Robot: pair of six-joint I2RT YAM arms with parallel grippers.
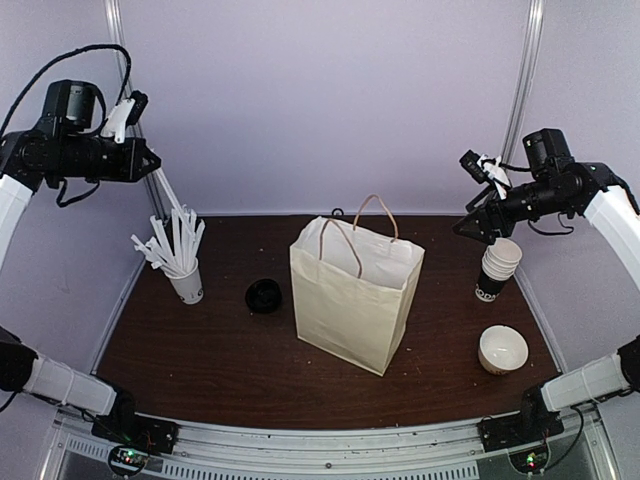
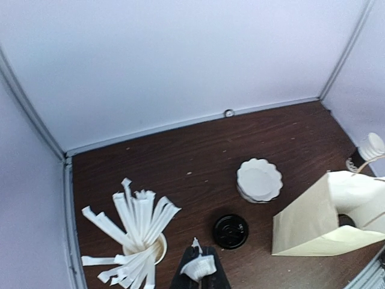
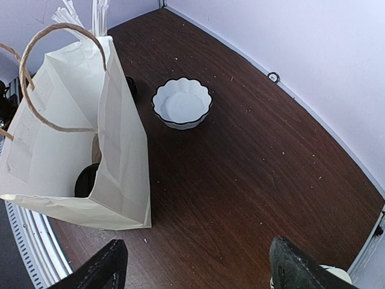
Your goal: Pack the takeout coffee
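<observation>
Pinched fully shut, the left claw (image 2: 197,262) holds a white paper-wrapped straw and hangs high over the back left corner of the desk (image 1: 220,360). The right claw (image 3: 195,268) is spread wide and empty, raised over the right side. A paper bag (image 1: 345,300) stands upright and open in the middle of the desk. The coffee cup (image 3: 87,180) sits down inside it, with only its dark round top showing through the bag's mouth. A black lid (image 1: 263,295) lies on the desk just left of the bag, between it and the cup of straws (image 1: 185,275). To the right of the bag stands a stack of cups (image 1: 497,268). A white bowl (image 1: 503,348) sits nearer the arms, apart from the stack.
</observation>
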